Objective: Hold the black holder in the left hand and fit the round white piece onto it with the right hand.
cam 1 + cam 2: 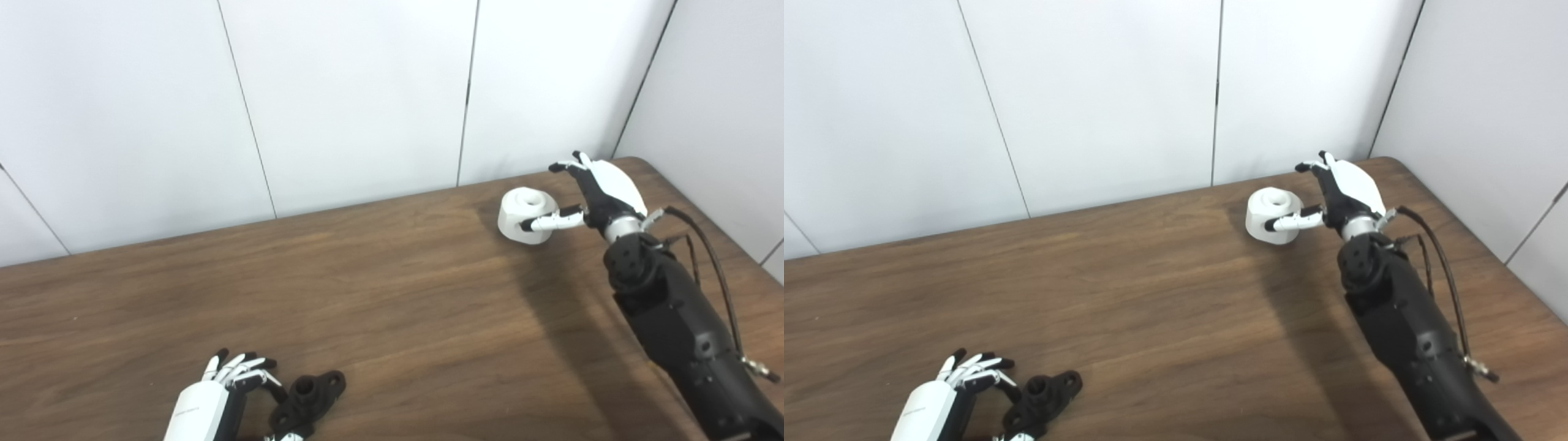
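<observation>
The black holder [309, 397] lies flat on the wooden table [392, 294] near the front left. My left hand [226, 392] is right beside it on its left, fingers spread and curled toward it, the thumb tip near its front end; it grips it. The round white piece [525, 214], with a hole in its top, stands at the far right of the table. My right hand [597, 193] is open around it: the thumb lies across its front side and the fingers [569, 164] reach over behind it, apart from it.
White wall panels run along the table's far edge and right side. The table's rounded back right corner [637, 162] is just behind my right hand. A black cable [713, 263] loops along my right forearm.
</observation>
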`<action>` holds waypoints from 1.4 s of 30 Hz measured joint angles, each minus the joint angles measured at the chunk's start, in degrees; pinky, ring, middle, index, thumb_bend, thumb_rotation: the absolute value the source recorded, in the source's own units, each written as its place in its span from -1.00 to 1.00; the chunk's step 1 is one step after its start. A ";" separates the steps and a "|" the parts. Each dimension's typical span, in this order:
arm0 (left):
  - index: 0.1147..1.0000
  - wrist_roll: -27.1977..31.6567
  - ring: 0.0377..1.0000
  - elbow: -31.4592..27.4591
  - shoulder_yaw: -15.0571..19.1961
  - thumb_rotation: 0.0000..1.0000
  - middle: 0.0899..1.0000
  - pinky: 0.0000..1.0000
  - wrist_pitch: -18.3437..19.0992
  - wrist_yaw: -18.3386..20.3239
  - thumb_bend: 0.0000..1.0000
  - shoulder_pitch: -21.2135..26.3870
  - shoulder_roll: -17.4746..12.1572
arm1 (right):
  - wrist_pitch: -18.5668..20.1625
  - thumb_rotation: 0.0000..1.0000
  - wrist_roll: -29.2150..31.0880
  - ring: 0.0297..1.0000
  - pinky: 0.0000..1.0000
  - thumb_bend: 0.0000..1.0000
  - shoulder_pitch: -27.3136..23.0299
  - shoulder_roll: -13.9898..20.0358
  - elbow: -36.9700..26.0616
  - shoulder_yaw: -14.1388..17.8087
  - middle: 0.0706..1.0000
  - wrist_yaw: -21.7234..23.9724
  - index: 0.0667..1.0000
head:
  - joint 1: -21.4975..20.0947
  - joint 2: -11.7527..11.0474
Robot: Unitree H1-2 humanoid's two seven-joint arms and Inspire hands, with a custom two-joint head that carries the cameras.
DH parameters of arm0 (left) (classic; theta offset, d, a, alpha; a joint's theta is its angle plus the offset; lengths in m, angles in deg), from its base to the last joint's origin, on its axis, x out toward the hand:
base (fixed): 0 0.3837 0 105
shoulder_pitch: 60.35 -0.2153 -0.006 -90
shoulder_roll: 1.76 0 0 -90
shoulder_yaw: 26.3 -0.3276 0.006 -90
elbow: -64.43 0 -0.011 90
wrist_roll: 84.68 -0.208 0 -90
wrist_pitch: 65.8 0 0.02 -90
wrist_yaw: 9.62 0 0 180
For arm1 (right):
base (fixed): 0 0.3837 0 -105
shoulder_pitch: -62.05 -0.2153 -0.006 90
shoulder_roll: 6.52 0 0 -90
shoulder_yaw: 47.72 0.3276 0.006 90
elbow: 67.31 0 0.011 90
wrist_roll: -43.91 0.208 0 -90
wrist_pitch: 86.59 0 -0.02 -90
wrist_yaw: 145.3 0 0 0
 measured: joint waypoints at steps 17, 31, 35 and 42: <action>-0.16 -0.02 0.75 -0.01 0.02 -0.91 0.50 1.00 -0.04 0.00 0.04 -0.01 0.00 | 0.02 -0.27 -2.01 1.00 0.99 0.82 -2.97 -0.74 4.45 -0.07 1.00 2.62 0.57 | -0.18 0.09; -0.16 -0.07 0.74 0.07 0.11 -0.91 0.50 1.00 -0.11 -0.01 0.04 0.01 -0.01 | 0.02 -0.36 -2.51 1.00 1.00 0.77 -2.91 -0.75 4.78 -0.17 1.00 4.28 0.44 | -0.53 0.18; -0.16 -0.07 0.74 0.07 0.14 -0.91 0.50 1.00 -0.11 0.01 0.04 0.00 -0.01 | 0.02 -0.36 -2.50 1.00 1.00 0.75 -2.82 -0.75 4.76 -0.41 1.00 4.63 0.42 | -0.53 0.35; -0.16 -0.07 0.73 0.07 0.17 -0.91 0.49 1.00 -0.35 -0.02 0.04 0.00 -0.01 | 0.01 -0.37 -2.20 1.00 1.00 0.74 -2.62 -0.73 4.76 -1.16 0.98 4.85 0.37 | -0.53 0.35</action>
